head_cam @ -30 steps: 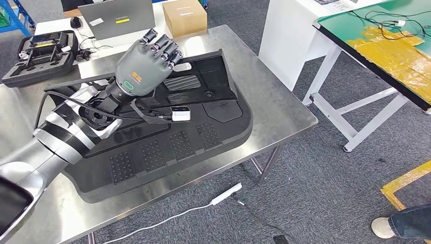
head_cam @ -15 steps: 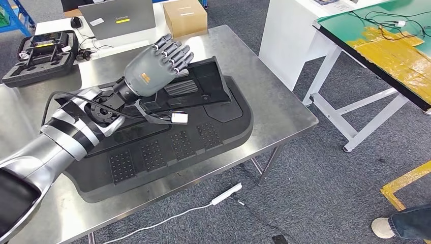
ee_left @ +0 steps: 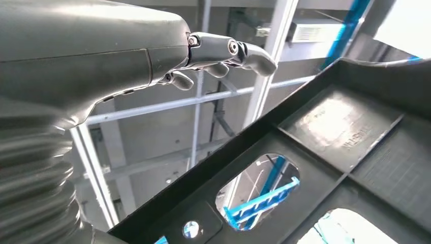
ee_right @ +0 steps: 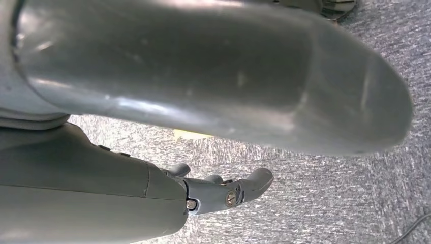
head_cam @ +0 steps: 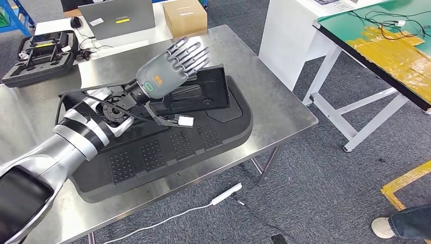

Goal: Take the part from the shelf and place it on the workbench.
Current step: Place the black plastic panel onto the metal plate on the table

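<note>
The part is a black moulded plastic panel (head_cam: 209, 87). It is held up above a larger black panel (head_cam: 152, 157) on the steel workbench (head_cam: 284, 114). My left hand (head_cam: 170, 71) holds the smaller panel near its middle with its fingers stretched out and spread. In the left wrist view the same hand (ee_left: 152, 56) has straight fingertips (ee_left: 251, 53) with a gap to the panel (ee_left: 330, 152), which has cut-out holes. My right hand (ee_right: 152, 198) hangs over grey carpet, its fingers loosely extended around nothing.
At the back of the workbench stand a cardboard box (head_cam: 184, 17), a grey laptop (head_cam: 118, 18) and a black equipment case (head_cam: 40, 53). A white bench (head_cam: 284, 40) and a green-topped table (head_cam: 386, 46) stand to the right. A person's shoe (head_cam: 383, 227) is at the lower right.
My left hand's fingers went from curled to spread, and the hand shifted right. The smaller panel moved along with the hand, still held above the big panel.
</note>
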Robot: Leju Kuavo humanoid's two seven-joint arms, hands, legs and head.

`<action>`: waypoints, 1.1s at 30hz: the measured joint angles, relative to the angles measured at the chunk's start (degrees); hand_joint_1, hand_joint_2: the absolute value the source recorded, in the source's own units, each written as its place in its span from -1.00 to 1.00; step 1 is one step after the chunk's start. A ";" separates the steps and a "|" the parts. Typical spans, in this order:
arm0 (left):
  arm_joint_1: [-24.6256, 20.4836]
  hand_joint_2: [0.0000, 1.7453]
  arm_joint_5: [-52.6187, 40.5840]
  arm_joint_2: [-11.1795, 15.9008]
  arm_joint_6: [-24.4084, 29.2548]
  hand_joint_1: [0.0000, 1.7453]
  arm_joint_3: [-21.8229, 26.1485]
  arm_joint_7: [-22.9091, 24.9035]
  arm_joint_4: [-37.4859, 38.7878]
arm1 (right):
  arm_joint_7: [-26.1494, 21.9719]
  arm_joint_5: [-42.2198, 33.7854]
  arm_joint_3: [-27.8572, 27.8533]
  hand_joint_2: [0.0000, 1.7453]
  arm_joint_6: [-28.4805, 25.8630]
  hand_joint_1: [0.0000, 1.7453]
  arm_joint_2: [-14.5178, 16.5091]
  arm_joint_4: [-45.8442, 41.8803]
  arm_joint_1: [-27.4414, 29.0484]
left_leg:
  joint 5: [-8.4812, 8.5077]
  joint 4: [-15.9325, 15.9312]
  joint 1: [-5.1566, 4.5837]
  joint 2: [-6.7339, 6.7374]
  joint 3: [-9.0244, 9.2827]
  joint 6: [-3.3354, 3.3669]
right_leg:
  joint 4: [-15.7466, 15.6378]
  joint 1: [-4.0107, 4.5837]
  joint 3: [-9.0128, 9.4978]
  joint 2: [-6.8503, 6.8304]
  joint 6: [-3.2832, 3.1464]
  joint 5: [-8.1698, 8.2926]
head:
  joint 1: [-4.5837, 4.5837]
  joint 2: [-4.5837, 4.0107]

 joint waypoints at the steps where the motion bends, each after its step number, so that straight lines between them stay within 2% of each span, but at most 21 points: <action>1: -0.04 1.00 -0.40 -0.43 -0.29 -1.00 -0.09 -0.28 0.36 | 0.02 0.00 0.13 -1.00 0.07 -1.00 0.00 0.00 0.00 | 0.00 0.00 0.00 0.00 0.00 0.00 | 0.00 0.00 0.00 0.00 0.00 0.00 | 0.01 0.00; 9: -0.05 1.00 -1.36 -3.71 -3.83 -1.00 -1.89 -2.67 1.44 | 0.31 -0.26 1.20 -1.00 0.16 -1.00 0.05 -0.01 -0.13 | -0.01 0.00 -0.06 -0.01 -0.05 0.02 | 0.00 -0.05 -0.02 -0.01 0.01 0.00 | -0.01 0.00; 13: -0.01 -1.00 -1.36 -4.68 -4.84 -1.00 -2.83 -2.84 1.44 | 0.35 -0.42 1.40 -1.00 0.16 -1.00 0.07 -0.01 -0.13 | -0.01 0.00 -0.06 -0.01 -0.06 0.02 | 0.00 -0.05 -0.03 -0.01 0.01 0.00 | -0.01 0.00; 33: 0.04 -1.00 -0.33 -6.47 -9.78 -1.00 -4.17 -2.83 -1.24 | 0.35 -1.57 2.18 -1.00 0.16 -1.00 0.16 -0.01 -0.05 | -0.02 0.00 -0.06 -0.02 -0.10 0.03 | -0.01 -0.05 -0.07 -0.01 0.01 0.00 | -0.01 0.00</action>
